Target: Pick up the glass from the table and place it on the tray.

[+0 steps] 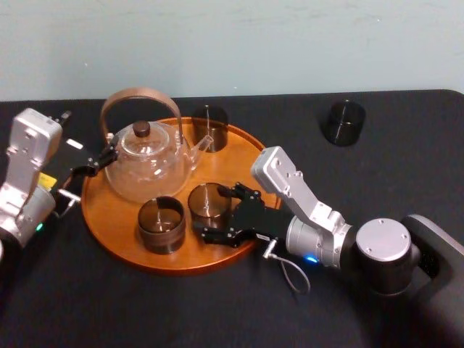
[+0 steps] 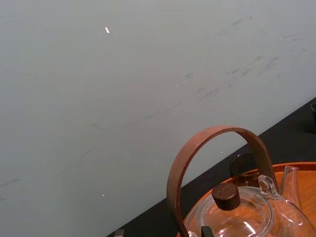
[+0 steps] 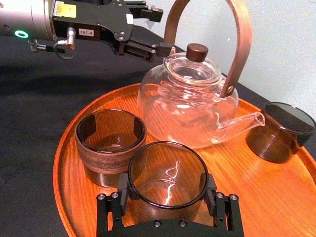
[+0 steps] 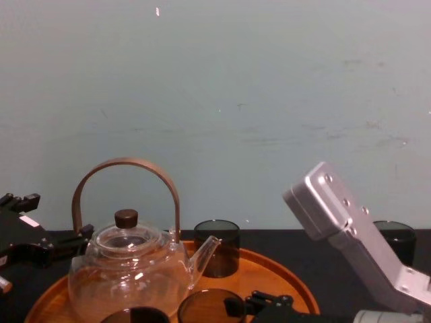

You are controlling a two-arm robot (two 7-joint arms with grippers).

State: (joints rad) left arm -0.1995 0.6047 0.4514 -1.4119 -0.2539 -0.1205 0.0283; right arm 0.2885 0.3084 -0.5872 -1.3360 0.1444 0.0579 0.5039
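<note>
Head view: right gripper clamped on the glass, over the tray's near-right part. Right wrist view: the neighbour glass sits just to its left, maybe touching, so I'd guess a sloppy release knocks it. Chest view: teapot spout hangs just behind; left gripper parked at its left.

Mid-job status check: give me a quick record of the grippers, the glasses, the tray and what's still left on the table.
right gripper: closed around gripped glass, standing on tray
left gripper: beside teapot handle, tray's left side
others on tray: teapot, near glass, far glass
left on table: lone glass, far right
</note>
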